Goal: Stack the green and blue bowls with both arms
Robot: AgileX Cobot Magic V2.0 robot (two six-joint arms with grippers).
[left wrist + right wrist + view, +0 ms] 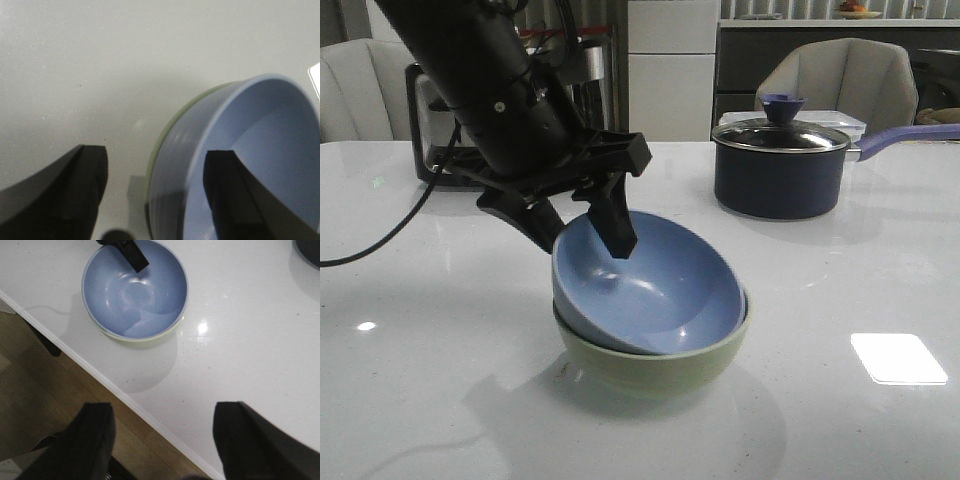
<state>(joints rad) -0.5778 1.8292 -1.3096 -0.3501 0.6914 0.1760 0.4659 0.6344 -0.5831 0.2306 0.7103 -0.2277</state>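
The grey-blue bowl (660,290) sits tilted inside the sage green bowl (660,365) at the middle of the white table. My left gripper (585,243) is open and straddles the blue bowl's left rim, one finger inside and one outside, with a gap on both sides. The left wrist view shows the left gripper (155,152), the blue bowl (280,140) and a thin strip of the green bowl (151,164). My right gripper (162,410) is open and empty, high over the table's front edge; it looks down on the blue bowl (135,290) and the green bowl (145,342).
A dark navy lidded saucepan (780,165) with a purple handle stands at the back right. A black and silver toaster stands at the back left. Chairs stand behind the table. The table's front edge (150,415) borders a wooden floor.
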